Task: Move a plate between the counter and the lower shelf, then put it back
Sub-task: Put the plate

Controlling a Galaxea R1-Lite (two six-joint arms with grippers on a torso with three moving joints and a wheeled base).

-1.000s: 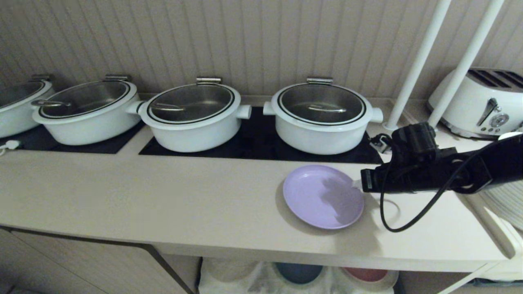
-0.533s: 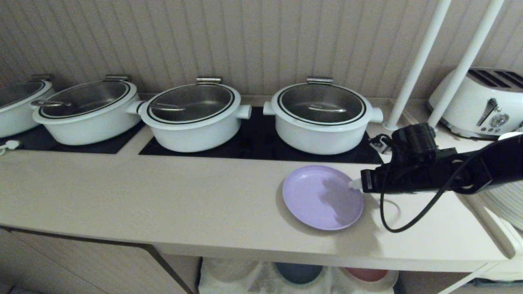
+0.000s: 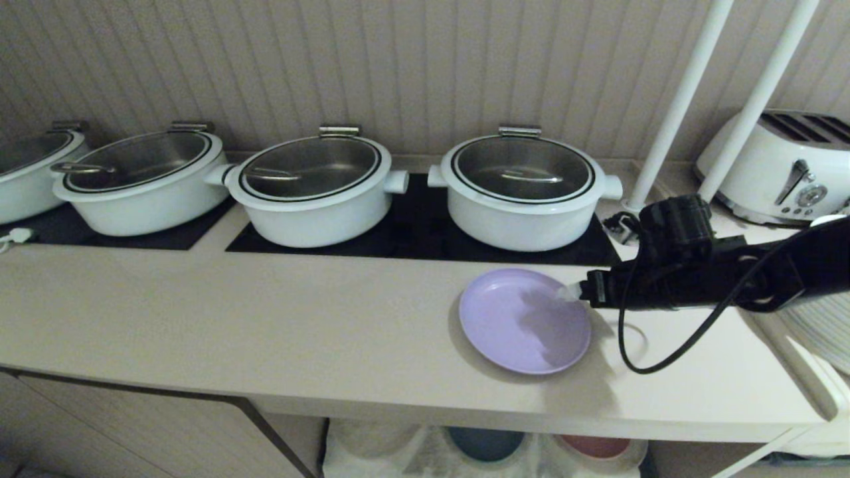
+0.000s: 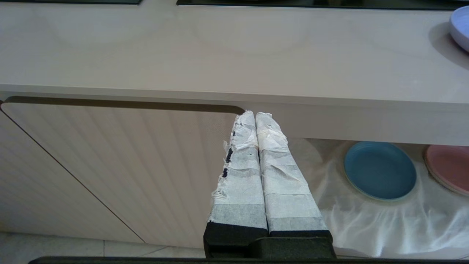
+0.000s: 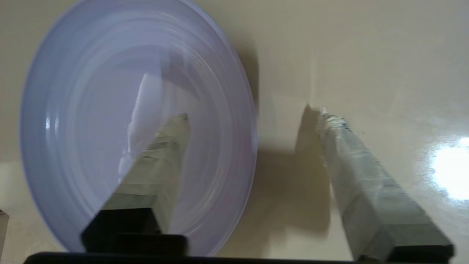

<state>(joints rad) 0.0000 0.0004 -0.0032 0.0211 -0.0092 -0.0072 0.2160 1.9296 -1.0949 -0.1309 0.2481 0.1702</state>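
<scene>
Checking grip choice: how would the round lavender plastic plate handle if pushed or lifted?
The round lavender plastic plate looks rigid and probably light. On the smooth beige counter it would likely slide. Its shallow raised rim suits an edge pinch.

The head view looks forward and down from above the counter [image 3: 265,318], taking in its whole depth up to the wall, with the lower shelf [image 3: 398,451] at the bottom edge; the left wrist view sits higher than the countertop before the counter's front, facing it at a downward slant, the shelf at lower right; the right wrist view hangs close over the countertop, looking down; all three share the plate [image 3: 524,320], cut at the upper right corner of the left wrist view.
</scene>
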